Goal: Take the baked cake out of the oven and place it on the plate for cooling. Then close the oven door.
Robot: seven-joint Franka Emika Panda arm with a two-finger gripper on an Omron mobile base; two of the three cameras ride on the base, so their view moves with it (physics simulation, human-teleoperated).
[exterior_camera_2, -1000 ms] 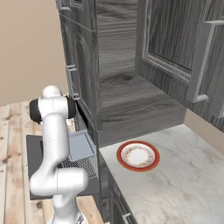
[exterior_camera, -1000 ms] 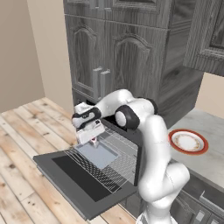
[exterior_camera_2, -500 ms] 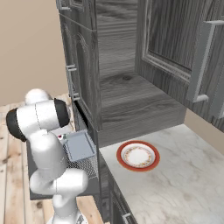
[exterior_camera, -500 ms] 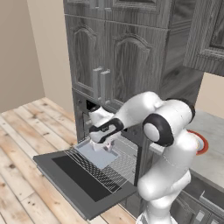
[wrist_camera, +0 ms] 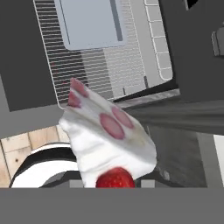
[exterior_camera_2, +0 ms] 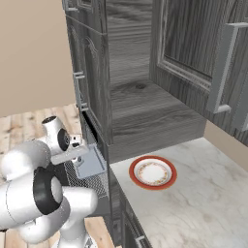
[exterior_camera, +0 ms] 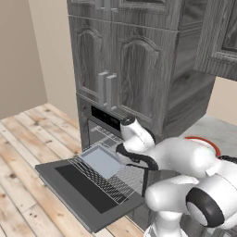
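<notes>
My claw, clenched on the cake (wrist_camera: 109, 140), has swung from the oven door's (exterior_camera: 88, 187) centre toward 3 o'clock.

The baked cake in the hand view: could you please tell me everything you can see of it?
The baked cake is a white wedge, creamy-looking, with pink-red round fruit slices showing on its cut side and a red strawberry-like berry at its lower end. It sits tilted, close before the camera, off the wire rack seen behind it, so it appears carried in the gripper; the fingertips themselves are hidden by it.
</notes>
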